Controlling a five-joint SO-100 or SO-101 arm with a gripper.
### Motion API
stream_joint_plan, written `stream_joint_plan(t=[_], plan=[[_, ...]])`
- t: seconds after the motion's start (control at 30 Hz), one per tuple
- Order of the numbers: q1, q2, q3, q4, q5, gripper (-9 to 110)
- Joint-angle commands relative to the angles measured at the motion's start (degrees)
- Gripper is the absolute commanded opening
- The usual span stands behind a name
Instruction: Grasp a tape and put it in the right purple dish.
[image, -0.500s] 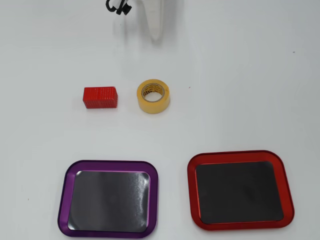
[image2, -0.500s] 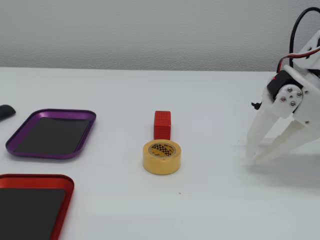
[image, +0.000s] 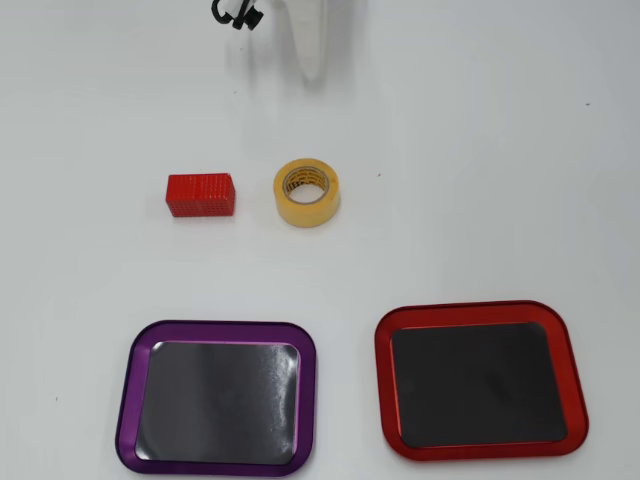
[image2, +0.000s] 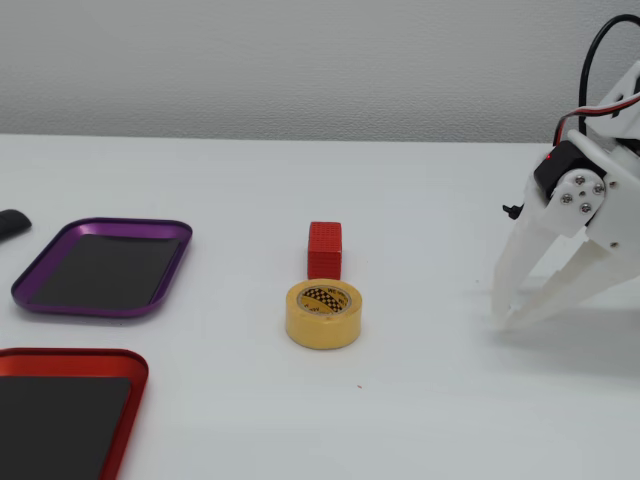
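The yellow tape roll (image: 307, 211) lies flat on the white table, its printed cardboard core facing up; in the fixed view (image2: 323, 326) it sits at the centre. The purple dish (image: 218, 400) is empty at the lower left of the overhead view and at the left of the fixed view (image2: 100, 270). My white gripper (image2: 505, 315) hangs tip-down at the right of the fixed view, its tips together just above the table and well apart from the tape. In the overhead view the gripper (image: 312, 75) is at the top edge, beyond the tape. It holds nothing.
A red ribbed block (image: 200, 195) sits beside the tape, just behind it in the fixed view (image2: 325, 250). A red-rimmed dish (image: 470, 385) lies empty next to the purple one, also in the fixed view (image2: 50, 410). A small black object (image2: 10, 225) is at the far left edge.
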Motion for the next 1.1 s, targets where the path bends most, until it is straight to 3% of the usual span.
stream_joint_plan(t=[0.0, 0.5, 0.67, 0.77, 0.87, 1.07], plan=[[-0.5, 6.8, 0.1, -0.5, -0.3, 0], [-0.2, 6.8, -0.1, -4.1, -0.9, 0], [0.4, 6.6, -2.8, -9.5, -10.1, 6], [-0.3, 5.8, -8.3, -9.2, -9.1, 9], [-0.3, -1.7, -13.9, -9.3, -8.9, 9], [-0.3, -32.1, -31.2, -11.2, -8.9, 9]])
